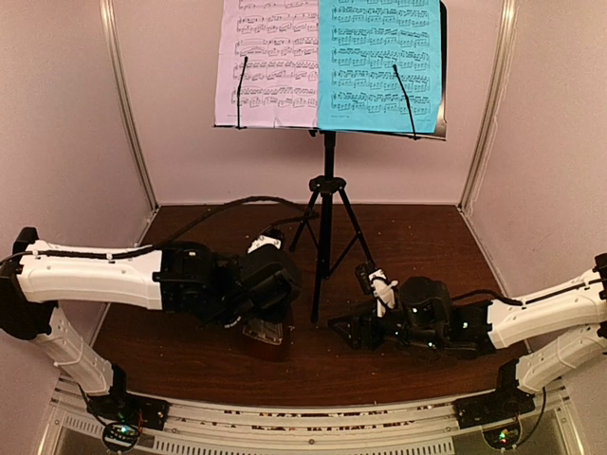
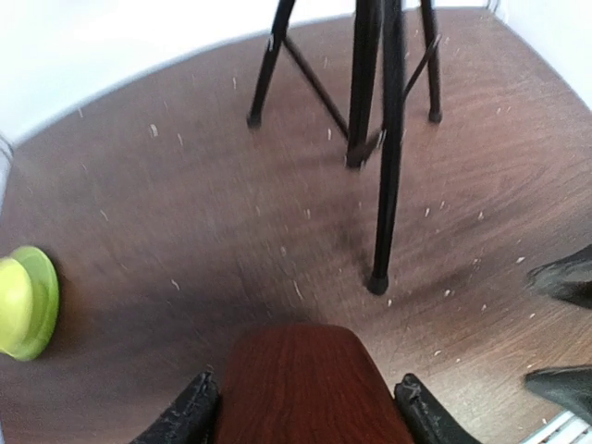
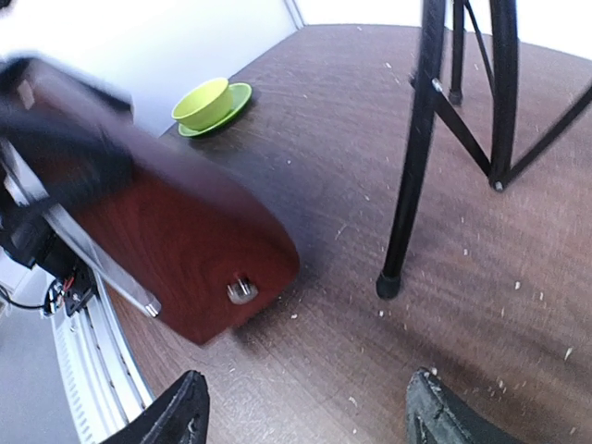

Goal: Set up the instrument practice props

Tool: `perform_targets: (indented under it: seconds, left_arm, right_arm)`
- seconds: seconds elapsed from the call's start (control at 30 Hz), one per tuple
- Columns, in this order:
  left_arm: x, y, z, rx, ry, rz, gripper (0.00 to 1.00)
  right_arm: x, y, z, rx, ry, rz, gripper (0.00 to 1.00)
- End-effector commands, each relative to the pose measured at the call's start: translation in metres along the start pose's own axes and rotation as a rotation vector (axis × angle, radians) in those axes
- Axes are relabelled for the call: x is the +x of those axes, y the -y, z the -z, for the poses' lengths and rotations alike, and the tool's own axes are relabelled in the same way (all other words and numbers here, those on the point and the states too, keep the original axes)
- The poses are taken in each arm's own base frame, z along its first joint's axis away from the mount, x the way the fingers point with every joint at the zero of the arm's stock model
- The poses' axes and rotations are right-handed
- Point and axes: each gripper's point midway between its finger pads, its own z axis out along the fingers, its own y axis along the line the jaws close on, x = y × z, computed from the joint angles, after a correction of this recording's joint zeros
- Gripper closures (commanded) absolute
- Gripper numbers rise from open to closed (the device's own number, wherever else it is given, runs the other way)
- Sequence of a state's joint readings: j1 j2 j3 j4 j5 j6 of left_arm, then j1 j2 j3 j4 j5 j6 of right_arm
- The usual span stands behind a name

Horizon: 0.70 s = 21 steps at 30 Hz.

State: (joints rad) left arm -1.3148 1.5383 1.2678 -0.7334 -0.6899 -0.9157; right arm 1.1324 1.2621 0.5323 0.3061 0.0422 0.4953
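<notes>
While the left gripper (image 2: 305,412) is clamping the brown metronome (image 3: 185,236) betw. its two fingers (image 2: 190,416), the step in hand looks like lifting it up off the table (image 2: 185,185). That spot is lower centre of the overhead view, just left of the tripod of the music stand (image 1: 328,237).

In the right wrist view the metronome is sitting tilted. Its rounded bottom corner w/ the small metal key (image 3: 240,290) is pointing down and hanging close to the wood; can't tell if it's touching.

To set it down well later, I'd level the wrist first so the base is meeting the table flat, lower slowly, and only then let go, since releasing at this tilt is risking a topple. Also steer clear of the nearest tripod leg (image 3: 409,185), standing just right of the metronome. A bump there could be shaking the white sheet (image 1: 266,62) and cyan sheet (image 1: 379,62), both resting on the stand at top centre.

Pose: the left arm is stretching from the left edge, nearly horizontal, wrist bending down toward the table. The right arm is lying low and flat from the right edge. The right gripper (image 3: 305,407) is spread wide w/ nothing betw. its fingers, facing the metronome. The green bowl (image 3: 211,102) is sitting well apart, upper left of the right wrist view.
</notes>
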Motion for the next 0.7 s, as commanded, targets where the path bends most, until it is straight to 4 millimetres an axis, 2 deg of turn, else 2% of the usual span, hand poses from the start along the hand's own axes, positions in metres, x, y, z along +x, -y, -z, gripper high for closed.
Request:
perform_targets:
  seconds: [0.0, 0.1, 0.27, 0.43, 0.67]
  left_arm:
    - [-0.081, -0.002, 0.045, -0.046, 0.159, -0.077, 0.95]
    - [-0.089, -0.01, 0.052, -0.128, 0.12, -0.165, 1.0]
    - [-0.097, -0.025, 0.061, -0.247, 0.077, -0.229, 1.0]
    - [-0.096, -0.025, 0.065, -0.267, 0.019, -0.26, 1.0]
    - [-0.09, -0.024, 0.07, -0.2, -0.004, -0.221, 1.0]
  right_arm:
    - [-0.029, -0.018, -0.004, -0.048, 0.08, 0.098, 0.28]
    - [-0.034, -0.024, -0.012, -0.058, 0.101, 0.145, 0.29]
    - [-0.037, -0.036, -0.027, -0.075, 0.135, 0.222, 0.32]
    - [-0.04, -0.051, -0.036, -0.072, 0.178, 0.287, 0.35]
    - [-0.036, -0.073, -0.049, -0.113, 0.187, 0.332, 0.43]
